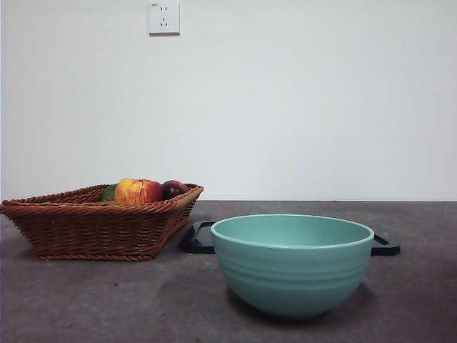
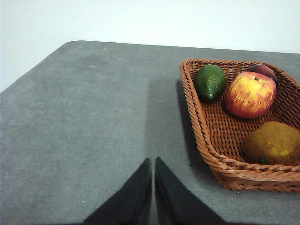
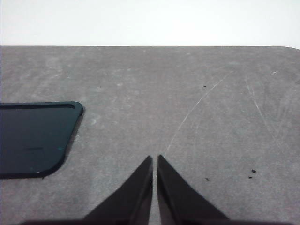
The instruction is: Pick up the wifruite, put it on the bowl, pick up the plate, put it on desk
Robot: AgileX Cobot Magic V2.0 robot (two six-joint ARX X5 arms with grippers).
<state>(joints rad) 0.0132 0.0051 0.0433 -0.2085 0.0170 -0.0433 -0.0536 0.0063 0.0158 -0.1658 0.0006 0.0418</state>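
No writing shows anywhere. The left pincer (image 2: 153,161) hangs over bare tabletop (image 2: 93,122), jaws pressed together, empty; the basket (image 2: 206,136) sits just beside it, holding the brown wifruite (image 2: 273,143), an apple (image 2: 251,93) and an avocado (image 2: 210,82). The right pincer (image 3: 155,159), likewise pressed together and empty, hovers near the black plate (image 3: 33,140). The bowl (image 1: 291,264) stands in front of that plate.

Each gripper, left (image 2: 153,161) and right (image 3: 154,159), has two matte black, tapering, pointed jaws.
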